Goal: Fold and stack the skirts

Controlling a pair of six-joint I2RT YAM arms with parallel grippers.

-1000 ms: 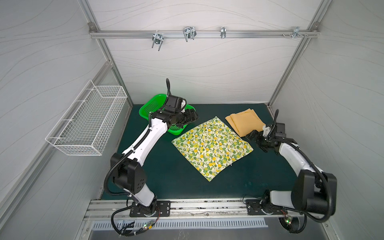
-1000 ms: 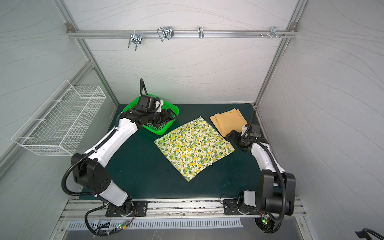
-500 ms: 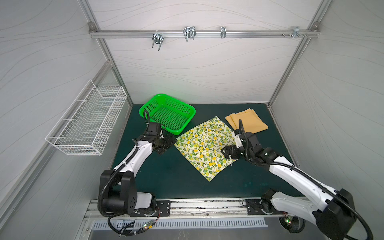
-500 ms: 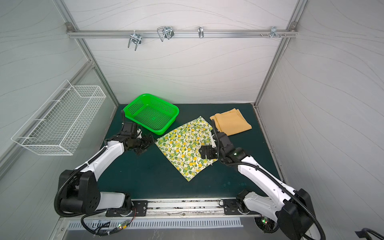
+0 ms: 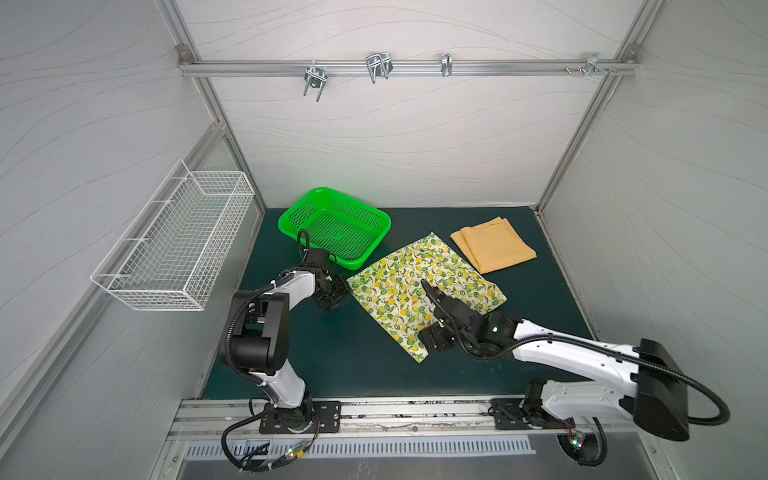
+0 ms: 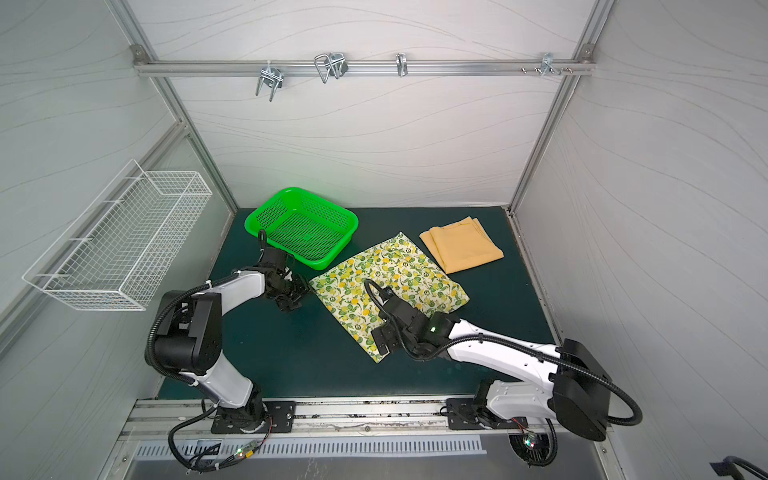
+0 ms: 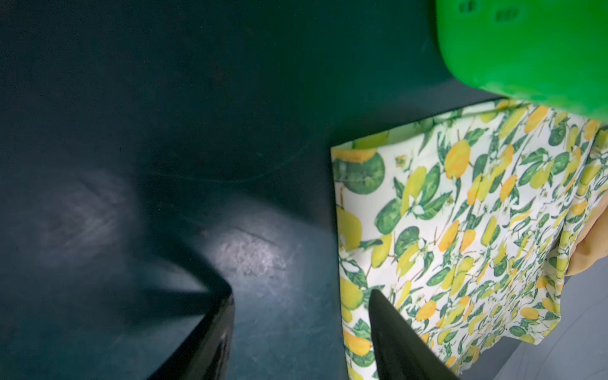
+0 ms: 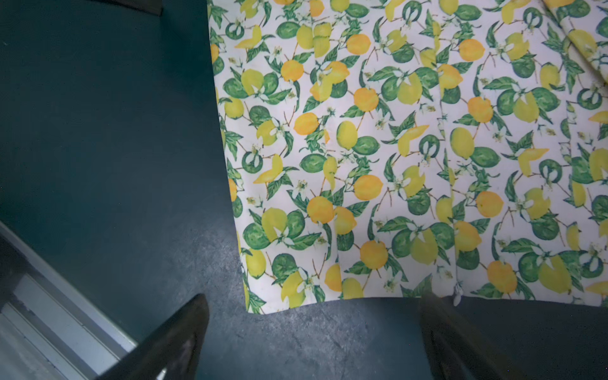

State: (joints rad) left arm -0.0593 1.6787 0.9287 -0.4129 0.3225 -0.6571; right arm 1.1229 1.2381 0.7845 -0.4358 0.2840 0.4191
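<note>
Mustard-orange cloth folded into a flat packet: orange skirt [image 5: 494,249] at two o'clock on the dark green surface [image 5: 332,357], clear of both arms in both top views. Judged done as far as its own fold goes.

Lemon skirt [image 5: 399,291] near the middle, spread flat as a diamond, far wider than the orange packet, its twelve o'clock corner near that packet. No fold under way on it yet, and no stack. Likely about half the folding and all the stacking left.

Left end effector [image 5: 332,296] low at the nine o'clock corner of the lemon skirt, just beside the green basket [image 5: 332,224] at eleven o'clock. In the left wrist view, fingers apart at a middling gap, one over bare surface, one over the printed edge, nothing pinched as far as can be told. Right end effector [image 5: 432,337] at the six o'clock corner, spread wide. In the right wrist view, that corner between and just ahead of the two fingers, not gripped.

Probably the step of taking two corners for a fold. Left to do: closing on both corners, carrying them across, folding again to match the orange packet, then laying one skirt on the other.
</note>
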